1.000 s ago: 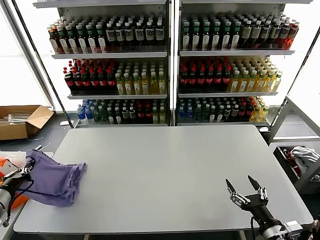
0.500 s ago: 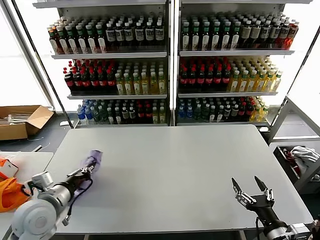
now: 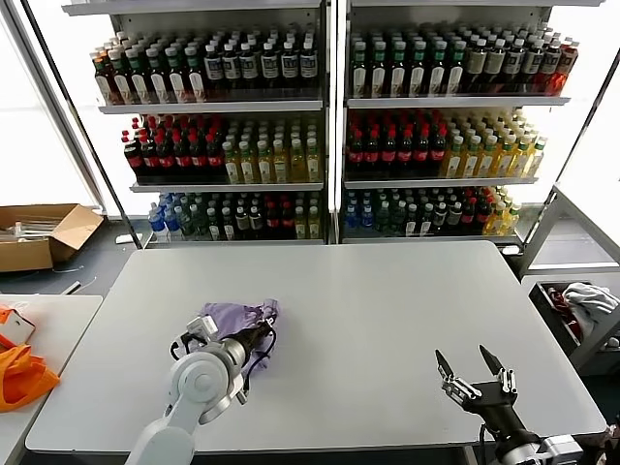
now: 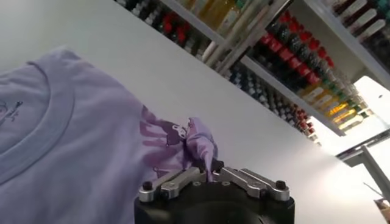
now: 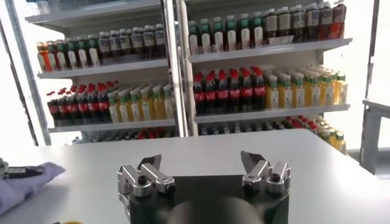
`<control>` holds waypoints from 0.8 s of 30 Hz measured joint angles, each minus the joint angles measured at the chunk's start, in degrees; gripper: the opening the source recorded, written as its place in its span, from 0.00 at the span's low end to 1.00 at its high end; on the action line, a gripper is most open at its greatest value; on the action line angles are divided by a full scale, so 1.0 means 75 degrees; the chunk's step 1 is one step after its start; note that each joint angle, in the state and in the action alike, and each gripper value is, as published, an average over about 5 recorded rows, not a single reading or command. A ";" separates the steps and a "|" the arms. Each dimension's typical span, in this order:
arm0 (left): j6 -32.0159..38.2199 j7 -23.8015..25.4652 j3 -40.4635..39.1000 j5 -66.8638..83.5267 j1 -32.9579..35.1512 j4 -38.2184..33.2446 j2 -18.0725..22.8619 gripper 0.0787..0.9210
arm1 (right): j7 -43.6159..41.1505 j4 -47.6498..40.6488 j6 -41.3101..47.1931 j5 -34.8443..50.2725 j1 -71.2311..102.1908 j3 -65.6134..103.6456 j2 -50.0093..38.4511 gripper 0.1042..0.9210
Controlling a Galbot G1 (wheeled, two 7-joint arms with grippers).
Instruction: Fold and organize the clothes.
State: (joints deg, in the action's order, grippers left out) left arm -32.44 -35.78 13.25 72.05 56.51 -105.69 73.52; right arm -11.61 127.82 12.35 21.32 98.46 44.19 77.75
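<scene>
The clothes are one lavender T-shirt (image 3: pixel 237 317), bunched on the grey table (image 3: pixel 387 310) left of its middle. My left gripper (image 3: pixel 262 331) is shut on a pinched fold of it. In the left wrist view the T-shirt (image 4: pixel 73 152) spreads out with its ribbed neckline and dark purple print showing, and the fold runs into the shut left gripper (image 4: pixel 208 167). My right gripper (image 3: pixel 470 365) hovers open over the table's front right corner, far from the shirt. Nothing sits between the right gripper (image 5: pixel 201 161) fingers, and the T-shirt (image 5: pixel 24 182) shows far off beside it.
Shelves of bottled drinks (image 3: pixel 329 126) stand behind the table. An orange bag (image 3: pixel 19 373) lies on a side table at the left. A cardboard box (image 3: pixel 39 232) sits on the floor at back left. A white-grey cloth bundle (image 3: pixel 591 300) lies in a bin at the right.
My left gripper has carried the T-shirt from the table's left edge rightward toward the middle, where it now lies bunched. The right gripper has stayed open near the front right corner.
</scene>
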 measured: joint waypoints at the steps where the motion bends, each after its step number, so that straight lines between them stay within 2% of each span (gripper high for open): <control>1: 0.0010 -0.0035 -0.0037 0.0008 -0.0089 0.0044 0.0114 0.03 | 0.0026 -0.0005 0.0034 -0.0054 -0.0028 -0.0095 -0.0008 0.88; 5: 0.0019 -0.0092 -0.0130 0.0125 -0.0255 0.0025 0.0392 0.04 | 0.0151 -0.0074 0.0169 -0.0281 -0.0179 -0.0533 -0.0067 0.88; 8: 0.0016 -0.0078 -0.0124 0.0274 -0.0202 -0.0193 0.0463 0.10 | 0.0278 -0.0167 0.0301 -0.0392 -0.0362 -0.0939 -0.0131 0.88; 15: 0.0046 0.0202 0.0187 0.0697 0.0189 -0.0962 0.0291 0.34 | 0.0711 -0.0490 0.0718 -0.0378 -0.1057 -0.2050 -0.0326 0.88; 24: 0.0076 0.0693 0.1034 0.1065 0.0653 -0.1713 -0.0300 0.64 | 0.1452 -0.1090 0.1134 0.0146 -0.2080 -0.3397 -0.0344 0.88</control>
State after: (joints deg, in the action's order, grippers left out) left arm -31.87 -30.58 21.01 80.04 61.41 -118.54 71.26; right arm -0.72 119.64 20.86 22.41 82.85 18.71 75.17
